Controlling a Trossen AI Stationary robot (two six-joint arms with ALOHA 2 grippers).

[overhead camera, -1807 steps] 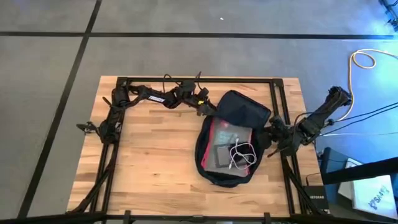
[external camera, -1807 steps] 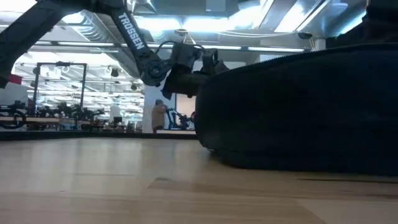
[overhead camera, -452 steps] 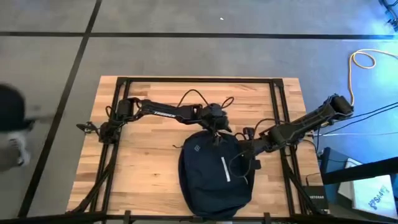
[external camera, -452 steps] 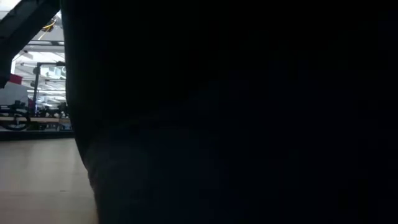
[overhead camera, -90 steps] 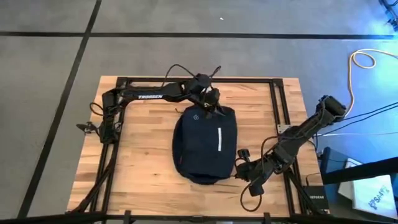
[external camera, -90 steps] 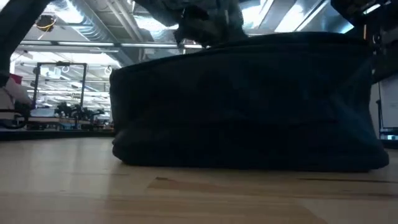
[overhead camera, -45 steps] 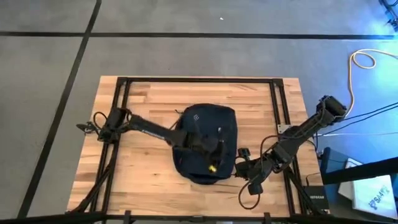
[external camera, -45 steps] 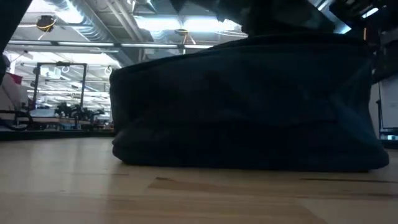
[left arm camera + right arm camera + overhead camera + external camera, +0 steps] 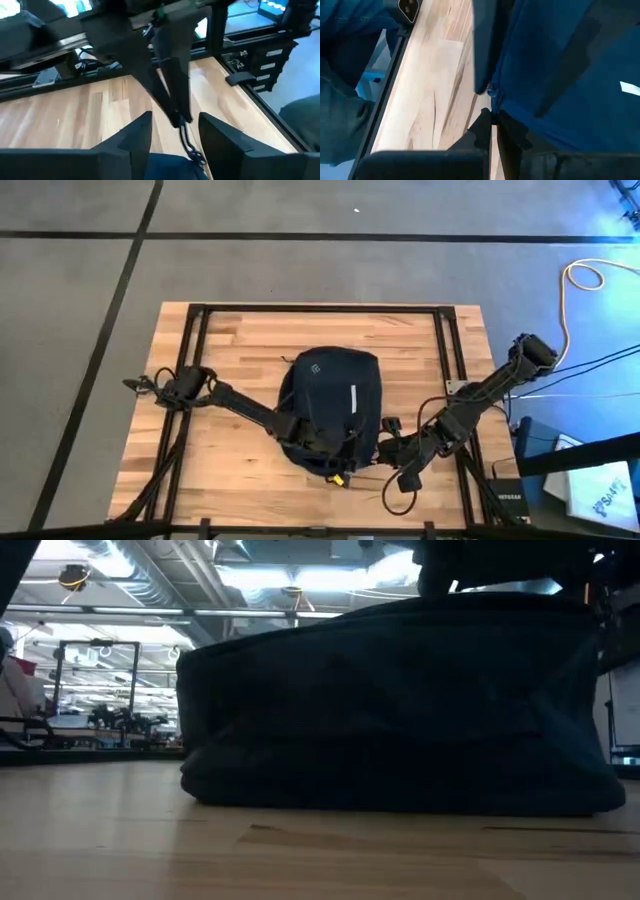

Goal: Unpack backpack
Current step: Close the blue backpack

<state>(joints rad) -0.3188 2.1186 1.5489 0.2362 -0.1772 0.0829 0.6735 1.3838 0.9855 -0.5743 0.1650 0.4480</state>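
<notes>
lying logo-end rearward, backpack lengthwise

Both arms are showing matt black, jointed links with loose black cables looping alongside them; the left gripper is presenting two broad, dark, wedge-shaped fingers — the right gripper is showing the same kind.

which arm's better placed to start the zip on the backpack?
Right, probably. The right gripper is shut at the backpack edge, seemingly on its zipper pull. The left gripper is open at the near edge, holding nothing.
</notes>
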